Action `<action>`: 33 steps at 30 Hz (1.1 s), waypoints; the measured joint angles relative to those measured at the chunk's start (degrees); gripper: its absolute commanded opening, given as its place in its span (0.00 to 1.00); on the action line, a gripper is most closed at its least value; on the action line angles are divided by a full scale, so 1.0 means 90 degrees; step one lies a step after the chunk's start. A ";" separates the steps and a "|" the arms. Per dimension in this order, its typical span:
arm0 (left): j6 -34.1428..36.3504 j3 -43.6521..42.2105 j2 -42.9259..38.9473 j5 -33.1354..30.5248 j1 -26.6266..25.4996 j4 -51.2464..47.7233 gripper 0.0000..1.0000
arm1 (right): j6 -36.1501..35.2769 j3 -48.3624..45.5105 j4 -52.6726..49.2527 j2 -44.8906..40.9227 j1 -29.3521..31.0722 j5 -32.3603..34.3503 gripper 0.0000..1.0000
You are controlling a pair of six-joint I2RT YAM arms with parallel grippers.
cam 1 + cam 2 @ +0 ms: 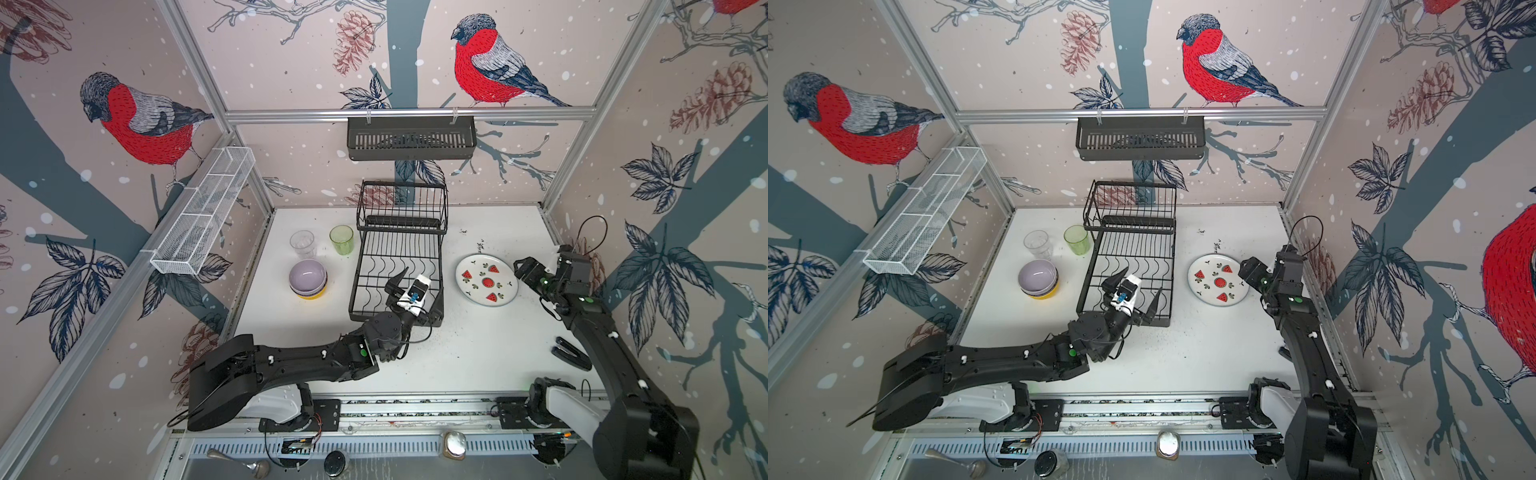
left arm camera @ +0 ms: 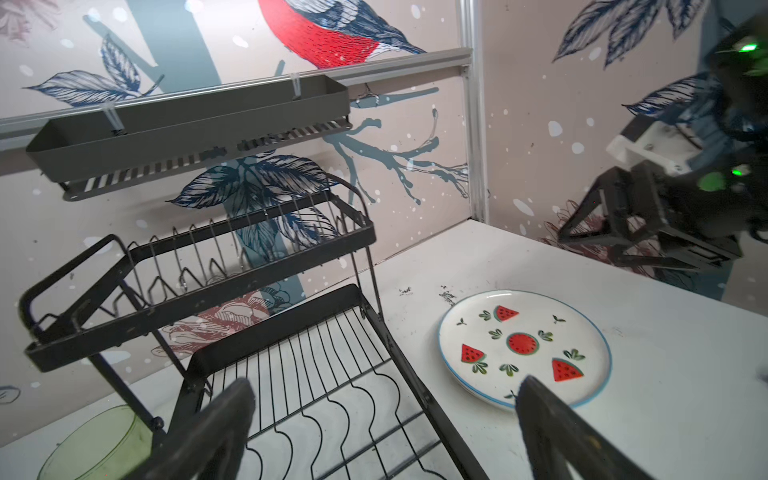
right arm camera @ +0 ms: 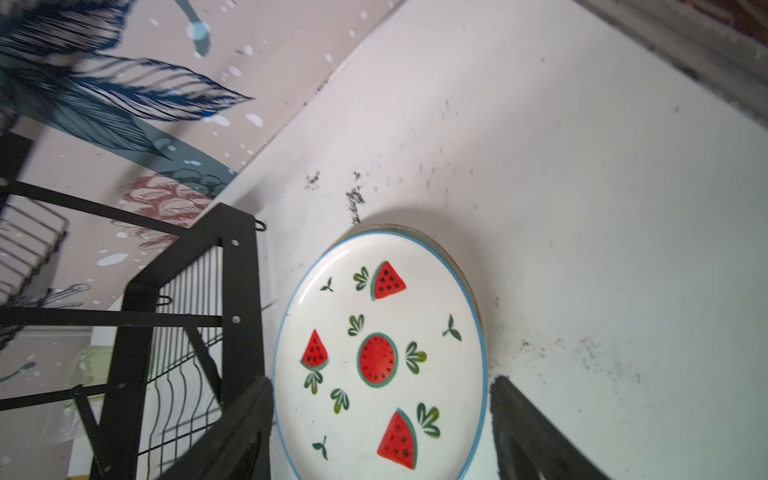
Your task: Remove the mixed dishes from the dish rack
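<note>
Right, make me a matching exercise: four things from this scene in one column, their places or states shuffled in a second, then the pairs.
Things:
1. watermelon plate
2. lilac bowl
3. green glass
4. dish rack

Places or states:
a. top of a stack with a yellow bowl at the bottom
b. holds no dishes
c. lies flat, right of the rack
d. stands upright beside the clear glass

Pairs: 1-c, 2-a, 3-d, 4-b.

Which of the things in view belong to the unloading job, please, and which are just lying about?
Job: dish rack, watermelon plate, lilac bowl, yellow bowl, green glass, clear glass.
Lying about: black slotted basket, white mesh basket, metal spoon.
</note>
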 measured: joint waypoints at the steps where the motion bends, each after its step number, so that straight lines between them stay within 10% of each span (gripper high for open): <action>1: -0.0119 0.0068 -0.0097 0.0010 0.0168 -0.0189 0.98 | -0.0075 -0.0022 0.0134 -0.0168 0.0039 0.0002 0.85; 15: -0.1015 -0.1124 -0.1921 0.0039 0.3490 -0.1382 0.98 | -0.0765 -0.2072 0.3451 -0.1188 0.0374 0.0826 0.99; 33: -0.0969 -0.2365 0.0192 0.0481 0.5846 0.0971 0.98 | -0.1758 -0.4102 0.6764 -0.1137 0.0447 0.3215 1.00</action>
